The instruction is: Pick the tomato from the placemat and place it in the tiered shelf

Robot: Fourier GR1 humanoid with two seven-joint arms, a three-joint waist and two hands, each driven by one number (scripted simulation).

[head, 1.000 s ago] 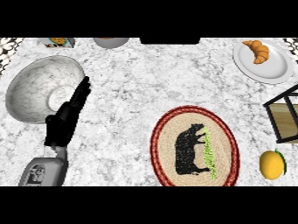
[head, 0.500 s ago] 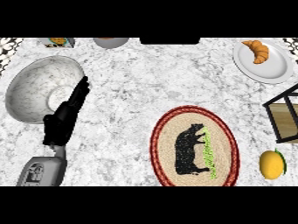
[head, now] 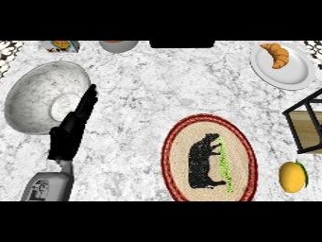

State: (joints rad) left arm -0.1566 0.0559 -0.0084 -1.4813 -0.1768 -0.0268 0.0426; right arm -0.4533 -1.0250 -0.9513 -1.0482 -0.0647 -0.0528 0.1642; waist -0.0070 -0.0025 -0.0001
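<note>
Presently our left hand [head: 69, 134] rests open, fingers straight, by the bowl [head: 24, 94], well apart from the yellow-orange tomato [head: 293, 176] lying just right of the placemat [head: 236, 142]; our right hand is unseen. A cross-body reach could knock the bowl.

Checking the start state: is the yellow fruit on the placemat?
No, the yellow fruit lies on the counter to the right of the placemat, apart from it.

Bright, even light; soft shadows
</note>
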